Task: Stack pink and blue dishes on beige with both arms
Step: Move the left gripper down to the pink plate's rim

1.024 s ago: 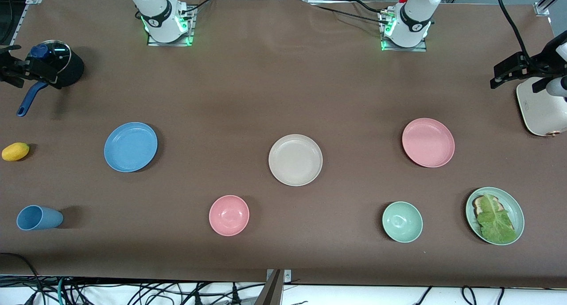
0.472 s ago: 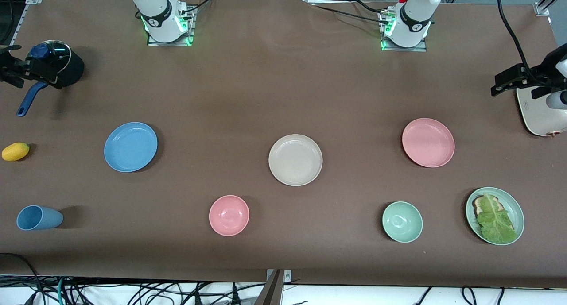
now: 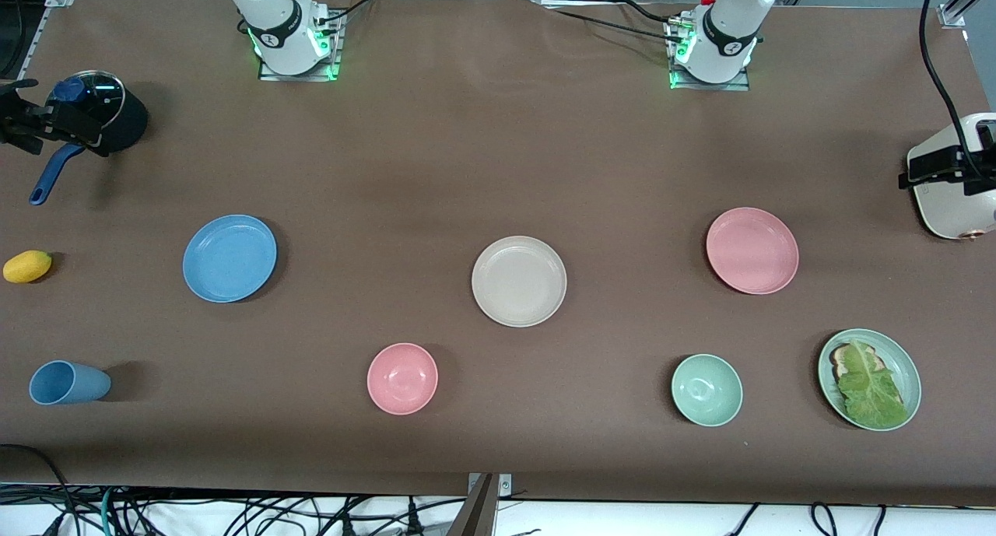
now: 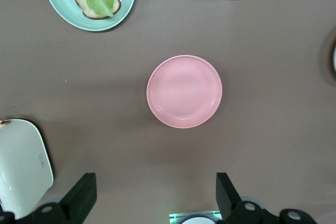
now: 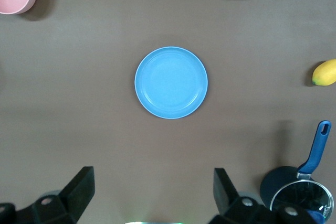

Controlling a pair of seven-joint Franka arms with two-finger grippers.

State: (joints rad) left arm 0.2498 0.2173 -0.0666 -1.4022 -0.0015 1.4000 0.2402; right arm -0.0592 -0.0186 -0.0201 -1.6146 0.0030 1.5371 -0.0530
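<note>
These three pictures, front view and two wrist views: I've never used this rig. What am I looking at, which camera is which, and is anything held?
Two white robot arms stand at a brown table. The wide picture comes from a high camera facing them. The other two come from cameras on the wrists, looking down.

The left gripper hangs open, high over the pink plate. The right gripper hangs open over the blue plate. Neither holds anything.

The beige plate lies bare between those two plates. Nearer the front camera are a blue cup on its side, a pink bowl, a green bowl and a green plate with lettuce. At the right arm's end are a lemon and a lidded saucepan; at the left arm's, a white appliance.
</note>
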